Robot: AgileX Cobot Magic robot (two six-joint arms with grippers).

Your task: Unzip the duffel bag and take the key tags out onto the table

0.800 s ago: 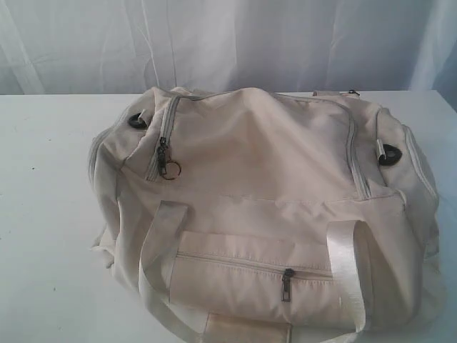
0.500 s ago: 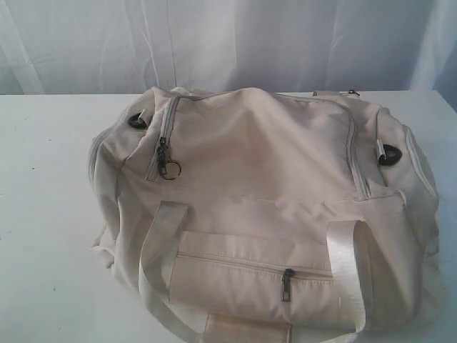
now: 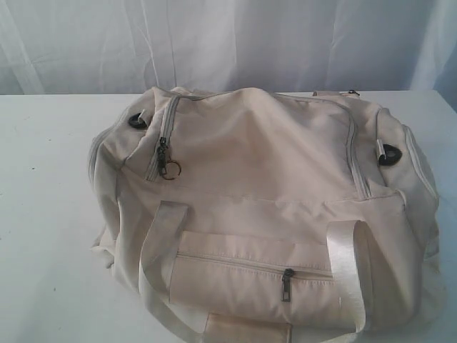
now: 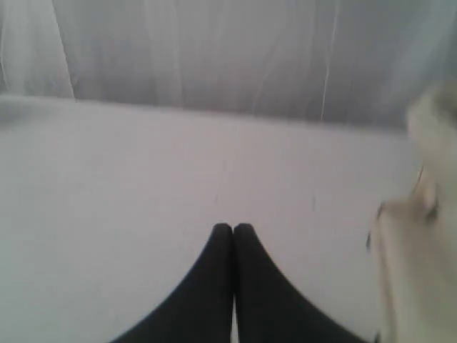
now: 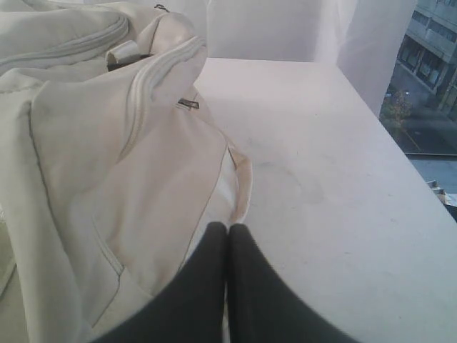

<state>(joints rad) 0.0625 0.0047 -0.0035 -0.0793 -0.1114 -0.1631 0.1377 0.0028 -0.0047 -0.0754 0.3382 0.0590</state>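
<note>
Exterior view: duffel bag (image 3: pixel 264 207) zipped, long axis parallel to the tabletop (image 3: pixel 43 214) far edge. Main-zipper ring pull (image 3: pixel 170 169) sits at its left end, nearer the left gripper (image 4: pixel 233 230). That one and the right gripper (image 5: pixel 228 229) are pressed closed and empty. No key tags visible.

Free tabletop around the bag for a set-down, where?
The widest bare patch is the table left of the duffel bag, out to the frame edge. Right of the bag, the right wrist view shows bare table out to its edge. The front is crowded: handles and front pocket fill the view's bottom. Behind the bag is hidden.
</note>
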